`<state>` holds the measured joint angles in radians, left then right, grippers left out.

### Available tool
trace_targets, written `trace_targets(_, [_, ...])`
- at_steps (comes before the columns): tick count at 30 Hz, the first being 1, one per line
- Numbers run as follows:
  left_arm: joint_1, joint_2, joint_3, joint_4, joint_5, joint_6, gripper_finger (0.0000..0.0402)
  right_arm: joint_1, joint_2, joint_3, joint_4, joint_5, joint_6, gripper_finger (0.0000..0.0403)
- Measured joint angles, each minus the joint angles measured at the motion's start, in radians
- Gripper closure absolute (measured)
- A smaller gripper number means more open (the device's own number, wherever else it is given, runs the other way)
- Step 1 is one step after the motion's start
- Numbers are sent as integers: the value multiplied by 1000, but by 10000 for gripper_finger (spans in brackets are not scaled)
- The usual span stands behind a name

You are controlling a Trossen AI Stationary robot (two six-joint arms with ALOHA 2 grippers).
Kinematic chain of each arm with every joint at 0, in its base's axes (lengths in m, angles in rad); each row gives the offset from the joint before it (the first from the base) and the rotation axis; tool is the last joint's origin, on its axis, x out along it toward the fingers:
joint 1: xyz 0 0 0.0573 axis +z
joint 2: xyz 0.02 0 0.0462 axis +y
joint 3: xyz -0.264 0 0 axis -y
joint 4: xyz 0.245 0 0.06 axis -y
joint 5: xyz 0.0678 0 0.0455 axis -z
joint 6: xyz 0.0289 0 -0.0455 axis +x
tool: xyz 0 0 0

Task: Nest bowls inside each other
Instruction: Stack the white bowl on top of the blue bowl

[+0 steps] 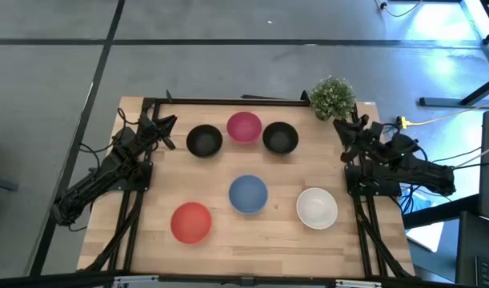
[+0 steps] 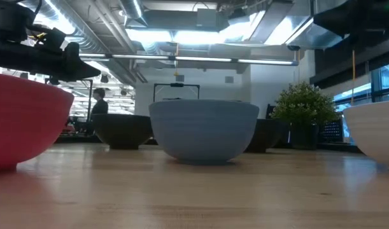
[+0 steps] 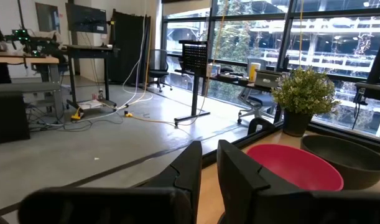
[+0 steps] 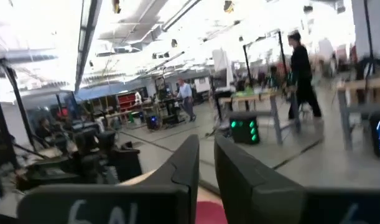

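Note:
Six bowls stand on their bases on the wooden table (image 1: 252,248). In a far row are a black bowl (image 1: 204,141), a pink bowl (image 1: 244,126) and a second black bowl (image 1: 280,138). Nearer lie a blue bowl (image 1: 248,194), a red bowl (image 1: 190,222) and a white bowl (image 1: 317,207), all apart from one another. My left gripper (image 1: 169,125) rests at the far left corner, pointing level toward the far row, fingers close together and empty (image 3: 208,155). My right gripper (image 1: 341,128) hovers at the far right, raised, fingers close together and empty (image 4: 206,149).
A small green potted plant (image 1: 333,96) stands at the table's far right corner, close to my right gripper. A dark frame rail (image 1: 228,101) runs along the far edge. Bare wood lies along the near edge. People walk in the room beyond the table (image 4: 300,65).

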<state>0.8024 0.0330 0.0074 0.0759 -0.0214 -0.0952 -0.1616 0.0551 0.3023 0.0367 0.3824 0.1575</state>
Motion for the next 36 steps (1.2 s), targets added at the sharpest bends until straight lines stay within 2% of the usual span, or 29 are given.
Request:
trace_targets(3, [0,0,0,0,0,0,354,0,39,16,-6,-15,88,335])
trace_targets(7, [0,0,0,0,0,0,354,0,115,22,14,-18,180,290])
trace_targets(13, [0,0,0,30,-7,0,354,0,247,22,96,-18,133,199])
trace_targets(17, [0,0,0,41,-10,-34,354,0,285,22,155,-51,101,161])
trace_targets(21, [0,0,0,70,14,-206,354,0,301,57,92,-157,134,152])
trace_targets(27, [-2,0,5,127,310,-275,354,0,372,203,-120,-288,105,162])
trace_targets(32, [-38,8,70,130,351,-304,350,0,456,316,-228,-298,36,169])
trace_targets(36, [-88,70,149,119,360,-298,328,0,500,355,-250,-298,-2,169])
